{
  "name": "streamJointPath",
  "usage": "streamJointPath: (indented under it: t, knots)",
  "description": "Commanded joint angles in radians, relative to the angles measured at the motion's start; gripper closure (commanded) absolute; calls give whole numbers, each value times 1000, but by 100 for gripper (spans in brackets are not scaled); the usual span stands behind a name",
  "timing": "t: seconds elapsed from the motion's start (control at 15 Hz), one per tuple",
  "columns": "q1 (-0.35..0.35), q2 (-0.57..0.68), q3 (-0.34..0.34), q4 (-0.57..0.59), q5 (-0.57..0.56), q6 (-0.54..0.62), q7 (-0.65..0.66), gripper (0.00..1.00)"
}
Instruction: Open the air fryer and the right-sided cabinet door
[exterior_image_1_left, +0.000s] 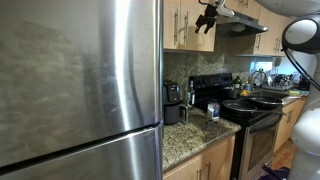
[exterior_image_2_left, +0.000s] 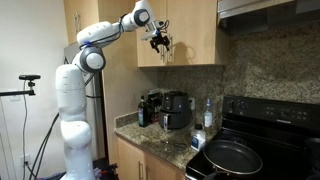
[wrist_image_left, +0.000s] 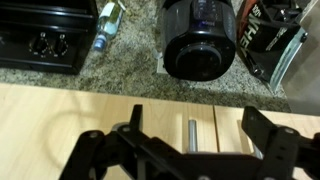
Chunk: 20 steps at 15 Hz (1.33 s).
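Our gripper (exterior_image_2_left: 160, 42) hangs wide and empty by the cabinet door (exterior_image_2_left: 195, 30), near its edge handle (wrist_image_left: 191, 135). We see the air fryer (exterior_image_2_left: 177, 110) well below, open air between

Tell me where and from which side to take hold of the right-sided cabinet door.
Grip the slim vertical bar handle of the right-sided cabinet door, not its flat wooden face. Come straight from the front with the open gripper straddling the bar sideways: the bar is thin and upright, so a horizontal pinch should hold it.
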Motion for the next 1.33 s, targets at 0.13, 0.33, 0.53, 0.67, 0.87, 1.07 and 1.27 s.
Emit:
streamJointPath:
  t: [0.13, 0.33, 0.53, 0.67, 0.87, 1.07, 1.27]
  knots:
    - [38, 61, 30, 69, -62, 144, -5, 0]
    - [53, 91, 36, 99, -75, 194, -5, 0]
    - [28, 133, 26, 128, -4, 324, -42, 0]
    - [20, 159, 25, 139, 46, 444, -55, 0]
    - [5, 193, 20, 135, 92, 528, -31, 0]
    - [-13, 193, 15, 105, 135, 534, -2, 34]
    - [-31, 175, 11, 81, 161, 536, 24, 59]
